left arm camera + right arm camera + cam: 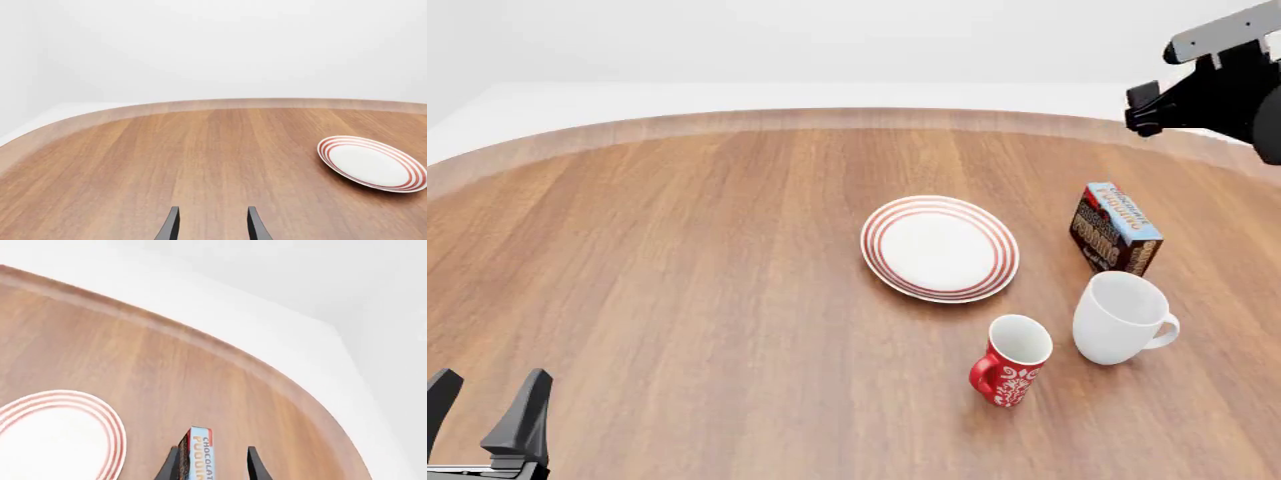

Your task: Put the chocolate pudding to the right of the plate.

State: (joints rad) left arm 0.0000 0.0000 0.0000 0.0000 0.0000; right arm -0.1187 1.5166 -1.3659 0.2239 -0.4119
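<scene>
At the near left corner of the front view, the left hand (487, 400) hovered low over the wooden tabletop (681, 260), its two dark fingers spread apart with nothing between them. Its own wrist camera showed the same: the two fingertips (169, 225) stood apart over bare wood, with the plate well ahead and off to one side.

Near the middle of the tabletop lay the plate (940, 248), round and white with red rings about its rim, flat and bare on top. In front of it and a little to the right stood a red mug (1012, 361) with a white pattern, upright. Just to the right of that stood a larger white mug (1120, 317), also upright, its handle turned to the right.

Behind the white mug and close to it, to the right of the plate but apart from it, the chocolate pudding (1116, 227) stood on the tabletop, its light-blue face up and its dark brown side toward the plate.

The right hand (212, 465) was raised above the far right of the tabletop. In the right wrist view its fingers were parted, the box showing between them lower down, and they gripped nothing.
</scene>
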